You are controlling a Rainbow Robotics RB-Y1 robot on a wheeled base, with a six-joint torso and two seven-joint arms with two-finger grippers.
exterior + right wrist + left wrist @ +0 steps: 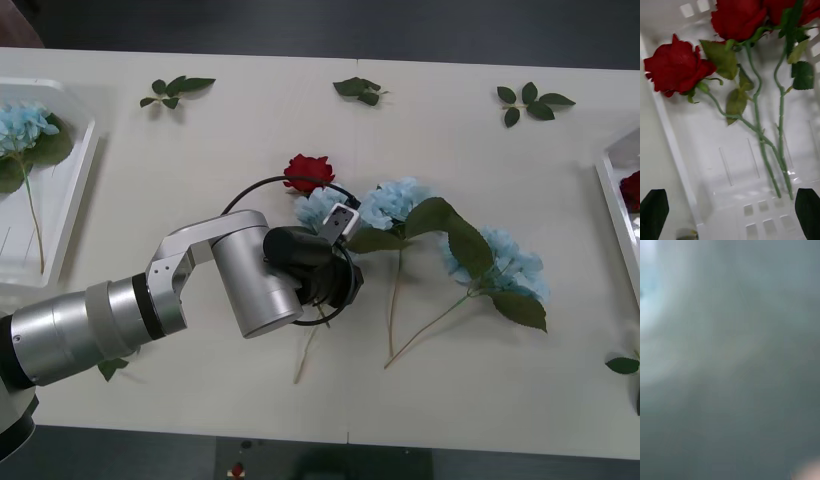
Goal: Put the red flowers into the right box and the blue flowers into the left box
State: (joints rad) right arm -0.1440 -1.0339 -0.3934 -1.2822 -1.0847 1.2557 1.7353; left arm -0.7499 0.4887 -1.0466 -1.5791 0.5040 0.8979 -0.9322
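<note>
Worktop (200, 400): I saw a long white surface running across the whole front view, with everything laid out on it.
Left arm (150, 300): I had it reaching in from the left, its silver forearm angled toward the middle of the worktop.
Left box (75, 190): it sat at the far left edge of the worktop, with one blue flower (22, 130) lying inside, stem pointing toward me.
Right box (612, 185): it lay at the right edge, partly cut off in the front view; in the right wrist view its white floor (733, 161) carried red flowers (677, 67), three blooms with stems crossing one another.
Blue flowers on the worktop: one cluster (395, 203) lay near the centre, another (510, 262) further right, both with big green leaves and long stems, and a smaller pale bloom (318, 208) sat touching the left end effector.
Left end effector (340, 225): it hung over that central bloom, just below a lone red flower (308, 172); I could not tell whether its fingers were apart or closed.
Right end effector (730, 210): it hovered over the right box with its black fingers (655, 210) spread wide, holding nothing.
Leaf sprigs (175, 90): small loose ones were scattered along the far edge of the worktop, well apart.
</note>
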